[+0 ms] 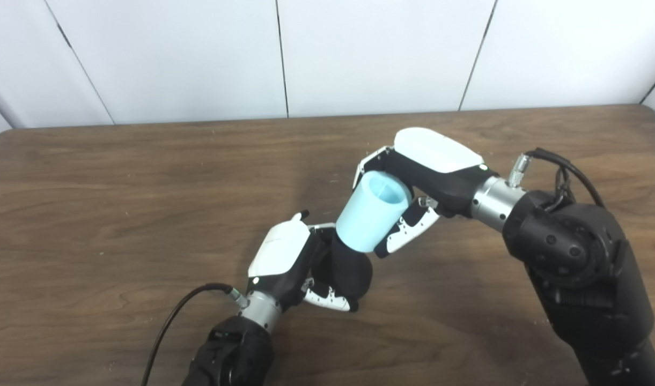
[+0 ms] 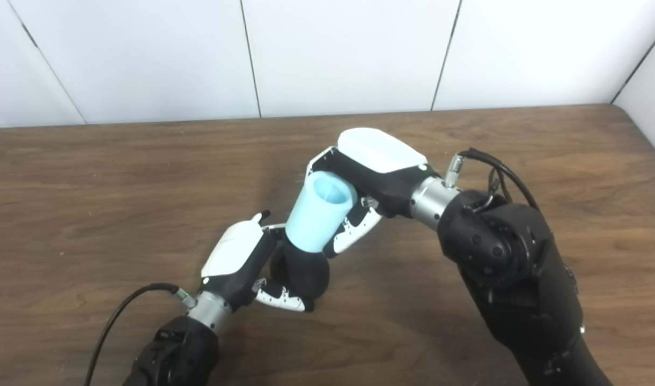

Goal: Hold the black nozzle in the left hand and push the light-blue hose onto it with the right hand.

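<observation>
My left hand is shut on the black nozzle and holds it tilted just above the wooden table, its upper end pointing up and to the right. My right hand is shut on the light-blue hose, a short wide tube with its open end facing up. The hose's lower end sits over the nozzle's tip, so the two are joined in one slanted line. The same pair shows in the right eye view, with the hose over the nozzle.
The brown wooden table runs under both arms, with a white panelled wall behind it. A black cable trails from my left wrist, and another cable loops at my right wrist.
</observation>
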You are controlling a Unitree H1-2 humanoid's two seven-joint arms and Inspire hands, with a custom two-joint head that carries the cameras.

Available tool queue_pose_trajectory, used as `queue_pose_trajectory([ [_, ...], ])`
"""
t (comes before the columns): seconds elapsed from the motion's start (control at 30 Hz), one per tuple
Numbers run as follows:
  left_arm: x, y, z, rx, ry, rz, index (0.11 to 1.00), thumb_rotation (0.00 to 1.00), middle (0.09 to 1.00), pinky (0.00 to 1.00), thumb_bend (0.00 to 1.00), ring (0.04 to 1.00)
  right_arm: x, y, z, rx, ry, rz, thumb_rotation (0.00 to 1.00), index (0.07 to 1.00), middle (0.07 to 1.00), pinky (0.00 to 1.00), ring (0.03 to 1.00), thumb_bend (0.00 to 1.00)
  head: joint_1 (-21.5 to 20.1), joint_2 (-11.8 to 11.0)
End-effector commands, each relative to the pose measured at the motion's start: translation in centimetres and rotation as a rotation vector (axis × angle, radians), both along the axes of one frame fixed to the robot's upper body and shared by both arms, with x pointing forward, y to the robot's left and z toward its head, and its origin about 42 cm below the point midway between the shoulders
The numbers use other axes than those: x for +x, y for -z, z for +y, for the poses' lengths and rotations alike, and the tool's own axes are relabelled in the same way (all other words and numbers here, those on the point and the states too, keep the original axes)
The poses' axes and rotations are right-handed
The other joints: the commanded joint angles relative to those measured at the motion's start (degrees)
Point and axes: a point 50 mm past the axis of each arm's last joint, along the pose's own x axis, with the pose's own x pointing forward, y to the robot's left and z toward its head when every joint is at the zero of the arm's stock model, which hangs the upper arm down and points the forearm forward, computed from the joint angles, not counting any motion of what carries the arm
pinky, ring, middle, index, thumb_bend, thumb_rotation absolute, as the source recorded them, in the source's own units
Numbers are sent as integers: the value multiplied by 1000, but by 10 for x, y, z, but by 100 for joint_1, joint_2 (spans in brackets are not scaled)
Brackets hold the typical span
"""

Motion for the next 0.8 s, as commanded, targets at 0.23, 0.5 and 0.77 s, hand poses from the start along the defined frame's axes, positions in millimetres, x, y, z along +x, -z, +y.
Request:
queue_pose_trajectory([
  [0.23,-1,8,-11,11,51,85,470,0,511,1000,521,695,-1,-10,5,6,-48,-46,0,503,517,298,424,496,-3,33],
  [0.5,0,8,-12,37,58,112,469,0,512,1000,521,693,1,-22,3,-8,-51,-58,0,504,517,297,426,496,-14,68],
  [0.77,1,7,-13,71,68,130,471,0,510,1000,521,664,4,-33,2,-38,-53,-81,0,511,514,294,425,496,-16,86],
])
